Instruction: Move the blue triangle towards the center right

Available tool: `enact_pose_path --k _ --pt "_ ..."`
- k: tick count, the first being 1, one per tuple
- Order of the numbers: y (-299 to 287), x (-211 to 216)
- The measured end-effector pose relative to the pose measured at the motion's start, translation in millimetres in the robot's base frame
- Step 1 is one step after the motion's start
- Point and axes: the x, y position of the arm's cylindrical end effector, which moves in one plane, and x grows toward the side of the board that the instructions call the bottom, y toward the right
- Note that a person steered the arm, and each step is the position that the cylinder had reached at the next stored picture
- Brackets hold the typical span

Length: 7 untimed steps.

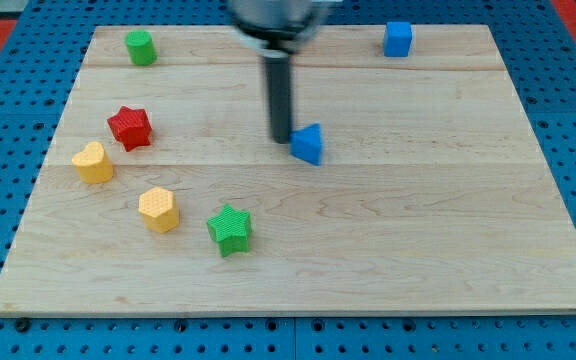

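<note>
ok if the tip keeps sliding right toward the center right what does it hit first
My tip would meet the blue triangle first; it sits just right of the tip, seemingly touching. Beyond it the board looks free to the right edge.

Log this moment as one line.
my tip: at blue triangle's left side | triangle: board center | push right pending

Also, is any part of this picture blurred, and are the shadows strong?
In the camera view, the arm's upper part at the view's top is blurred; my tip, just left of the blue triangle, is blurred too. Lighting looks even: blocks such as the green star cast only faint shadows on the wooden board.
</note>
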Motion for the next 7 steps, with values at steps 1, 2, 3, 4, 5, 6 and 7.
enact_pose_path --k 1,2,3,4,5,6,7 --pt "72 13" --pt "41 30" --pt "44 65" --pt "93 85" --pt "96 110" --pt "90 138" --pt "139 119"
